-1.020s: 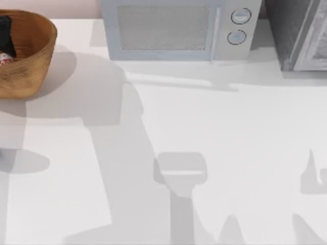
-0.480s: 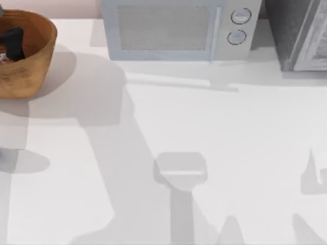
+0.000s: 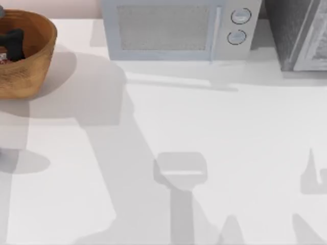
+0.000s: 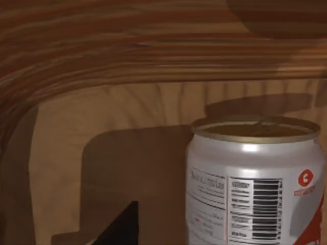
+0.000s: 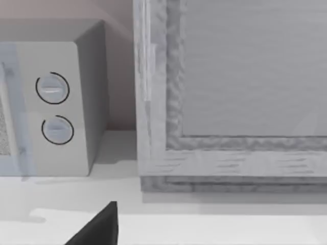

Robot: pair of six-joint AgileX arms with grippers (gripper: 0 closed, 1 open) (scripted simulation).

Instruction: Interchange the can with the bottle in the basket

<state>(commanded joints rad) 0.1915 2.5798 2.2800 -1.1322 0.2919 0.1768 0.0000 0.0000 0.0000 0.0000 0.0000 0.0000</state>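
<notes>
Golden-brown wicker: the basket [image 3: 31, 56] stands at the far left of the table [image 3: 204, 132], cut by the top view's left edge. Item, my left gripper [image 3: 12, 45]: a dark shape hanging inside the basket's bowl, seen from above; whether its fingers are spread or closed, and whether they have hold of anything, I cannot tell. Item, the can [image 4: 255, 186]: upright on the basket's floor, white body with red markings, a barcode panel and a dull gold top. In my left wrist view it stands close before the camera, with the ribbed inner wall [image 4: 153, 46] of the basket curving behind it. From above, only a red-and-white sliver of it appears just beside my left gripper at the view's left edge.

Item, a grey-white microwave [image 3: 176, 29]: at the back of the table, two round dials on its right panel, well apart from the basket. Item, a grey cabinet [image 3: 301, 35] (rough-textured frame) just beside the microwave at the far right; my right wrist camera faces both.
</notes>
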